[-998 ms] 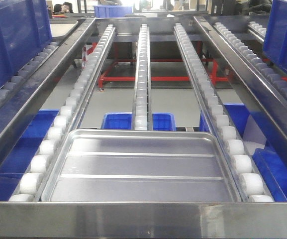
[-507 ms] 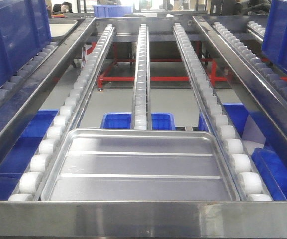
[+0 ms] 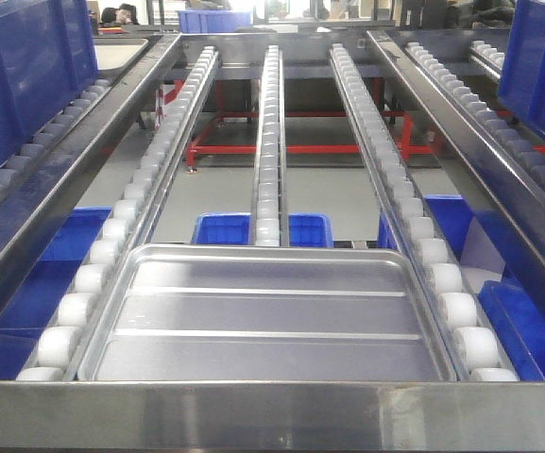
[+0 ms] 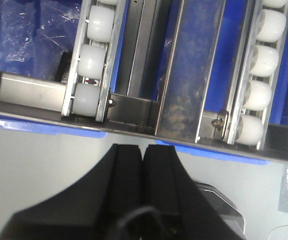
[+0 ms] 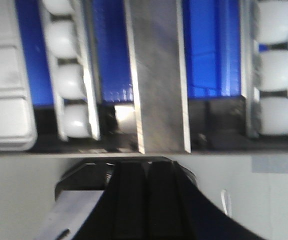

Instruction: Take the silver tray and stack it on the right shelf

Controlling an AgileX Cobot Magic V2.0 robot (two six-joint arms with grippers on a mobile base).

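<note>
The silver tray [image 3: 267, 316] lies flat on the middle shelf's roller tracks, its near rim against the broad shiny front rail [image 3: 272, 415]. Two long ridges cross its floor. The right wrist view shows one end of the tray [image 5: 4, 100] at the far left. Neither gripper appears in the front view. My left gripper [image 4: 143, 150] is shut and empty, just in front of the rail near the left roller track [image 4: 91, 60]. My right gripper [image 5: 146, 167] is also shut and empty, at the rail's edge and to the right of the tray.
Neighbouring roller racks flank the shelf, with a tall blue bin [image 3: 26, 66] on the left one and another blue bin [image 3: 541, 66] on the right one. More blue bins [image 3: 225, 228] sit on the floor under the tracks. A red frame [image 3: 253, 148] stands further back.
The front view has shifted by a few pixels since the oldest frame. The tray lies in the same place on the rollers.
</note>
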